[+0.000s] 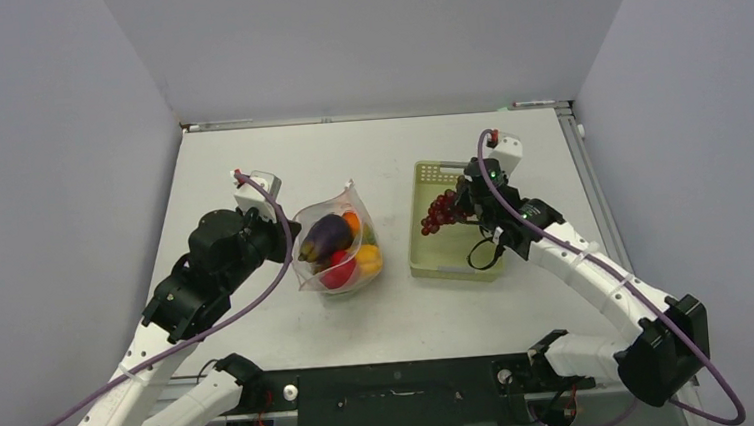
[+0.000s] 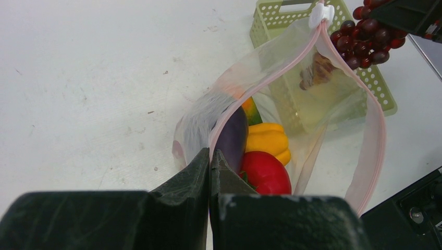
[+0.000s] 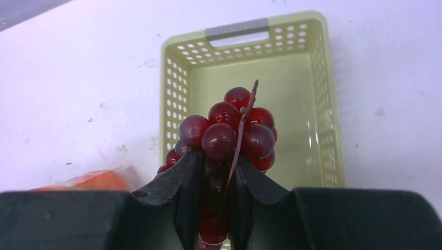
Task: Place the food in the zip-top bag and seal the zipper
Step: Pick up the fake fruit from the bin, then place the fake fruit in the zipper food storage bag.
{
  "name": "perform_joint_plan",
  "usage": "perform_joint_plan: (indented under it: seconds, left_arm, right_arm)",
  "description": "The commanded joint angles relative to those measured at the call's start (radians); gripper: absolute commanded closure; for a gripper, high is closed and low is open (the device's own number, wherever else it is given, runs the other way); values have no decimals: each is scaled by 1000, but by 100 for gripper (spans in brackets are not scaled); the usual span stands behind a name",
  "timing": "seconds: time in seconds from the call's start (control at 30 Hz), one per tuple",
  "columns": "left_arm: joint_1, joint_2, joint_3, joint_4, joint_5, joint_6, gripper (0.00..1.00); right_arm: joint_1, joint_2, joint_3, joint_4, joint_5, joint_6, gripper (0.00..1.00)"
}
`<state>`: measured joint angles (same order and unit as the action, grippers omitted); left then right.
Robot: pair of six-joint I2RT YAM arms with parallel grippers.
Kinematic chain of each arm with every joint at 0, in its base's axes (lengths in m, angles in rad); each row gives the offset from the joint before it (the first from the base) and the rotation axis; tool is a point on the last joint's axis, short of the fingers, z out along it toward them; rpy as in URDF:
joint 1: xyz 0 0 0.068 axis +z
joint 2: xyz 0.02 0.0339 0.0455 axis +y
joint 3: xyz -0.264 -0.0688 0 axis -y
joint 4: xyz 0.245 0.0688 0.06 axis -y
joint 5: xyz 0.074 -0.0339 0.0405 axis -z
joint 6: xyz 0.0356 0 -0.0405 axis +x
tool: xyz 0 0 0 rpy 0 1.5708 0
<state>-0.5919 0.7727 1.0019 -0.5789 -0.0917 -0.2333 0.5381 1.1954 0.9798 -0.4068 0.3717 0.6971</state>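
While pinching the rim of the zip-top bag with the left gripper, fingers pressed together, mouth open beside the basket, carry the grapes, clamped in the right gripper above that basket, across over the mouth and release.

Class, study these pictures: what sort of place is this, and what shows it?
Most likely a robotics lab test cell: a left arm and right arm bolted to a white table, plain walls closing it in, and toy grapes.
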Motion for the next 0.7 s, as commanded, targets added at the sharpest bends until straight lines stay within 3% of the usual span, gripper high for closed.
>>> perform_joint_plan:
  seconds: [0.0,0.3,0.67]
  left_arm:
    - [8,-5,-3,60,12,-4,100]
    - [9,-4,-4,61,14,-4,100]
    - [12,-4,-3,65,21,-4,100]
  right_arm:
    - [54,-60,113,46,53,-79,95]
    - [238,-64,272,73,139,-195,95]
    - [428,-95,320,296,203,-401,95]
